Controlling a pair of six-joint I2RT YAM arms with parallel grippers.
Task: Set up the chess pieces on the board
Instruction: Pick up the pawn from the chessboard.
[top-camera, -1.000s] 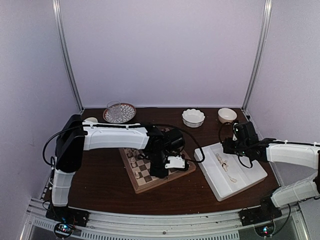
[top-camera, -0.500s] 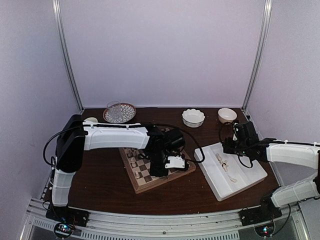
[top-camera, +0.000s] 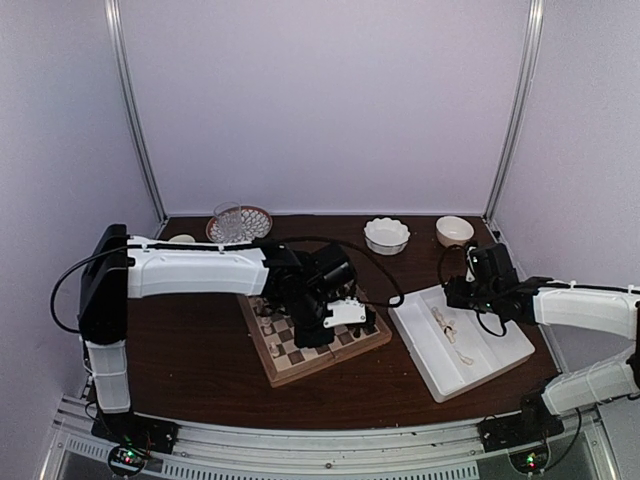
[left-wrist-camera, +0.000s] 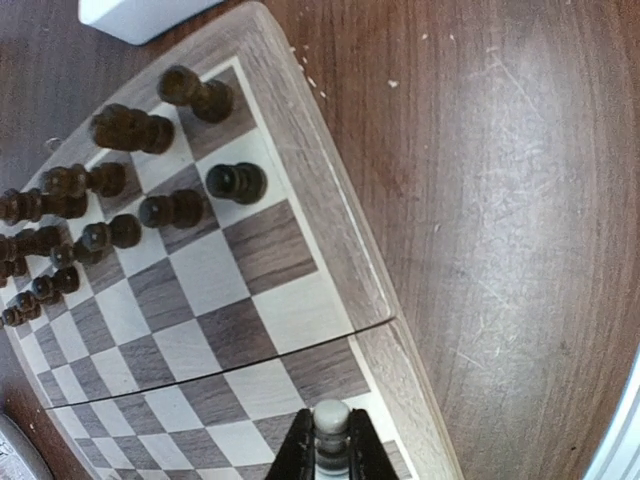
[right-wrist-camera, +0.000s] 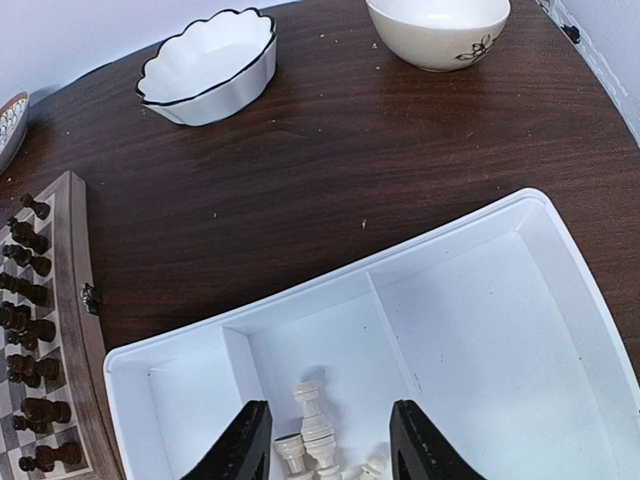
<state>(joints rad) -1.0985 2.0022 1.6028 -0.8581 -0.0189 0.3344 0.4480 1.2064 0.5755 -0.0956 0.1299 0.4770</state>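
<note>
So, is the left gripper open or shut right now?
Shut on a cream-white chess piece: the left gripper pinches it from both sides, over the chessboard.

I count one board (left-wrist-camera: 240, 330), one white tray (right-wrist-camera: 480, 330), two bowls (right-wrist-camera: 208, 65), one plate (top-camera: 262, 222), and one cream chess piece (left-wrist-camera: 331, 420) in my left hand (left-wrist-camera: 332, 452).
</note>
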